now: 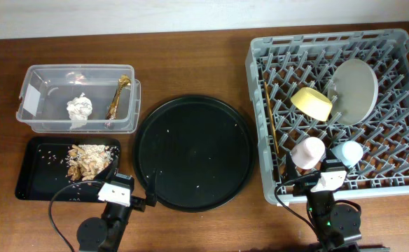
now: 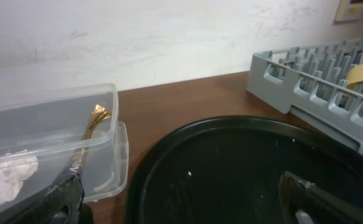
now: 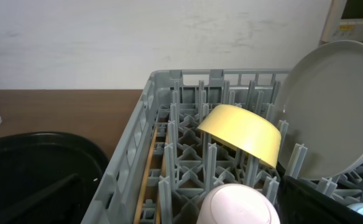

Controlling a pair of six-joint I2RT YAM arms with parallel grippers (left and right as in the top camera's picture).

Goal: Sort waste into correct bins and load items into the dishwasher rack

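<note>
Clear plastic first: the tub (image 1: 50, 91) at the far left of the table (image 1: 190, 56) holds a crumpled white napkin (image 1: 79, 108) and, near its right wall, a long gold-brown wrapper (image 1: 118, 98) leaning end-up. Just in front of it, a shallow black tray (image 1: 40, 171) carries a heap of beige crumbly food scraps (image 1: 87, 159) in its right half, with loose bits scattered beside the heap.

At the right stands the grey dish rack (image 1: 255, 70). A pale grey-green plate (image 1: 355, 89) stands on edge between the pegs. A yellow bowl (image 1: 312, 103) is tipped on its side just left of the plate. A pink cup (image 1: 308, 152) and a light-blue cup (image 1: 348, 152) sit mouth-down side by side at the near edge. Wooden chopsticks (image 1: 270, 119) lie flat along the rack's left wall.

Between bins and rack, the big round black tray (image 1: 194, 150) is bare except for a few pale specks.

By my reading the sort and the loading are finished. Every piece of waste is in a bin and every dish is in the rack. At most those specks remain.

My left hand (image 2: 181, 200) hovers low over the round tray's near-left rim, fingers spread wide, holding nothing. My right hand (image 3: 188, 208) sits at the rack's near edge above the cups, fingers also spread and empty.
</note>
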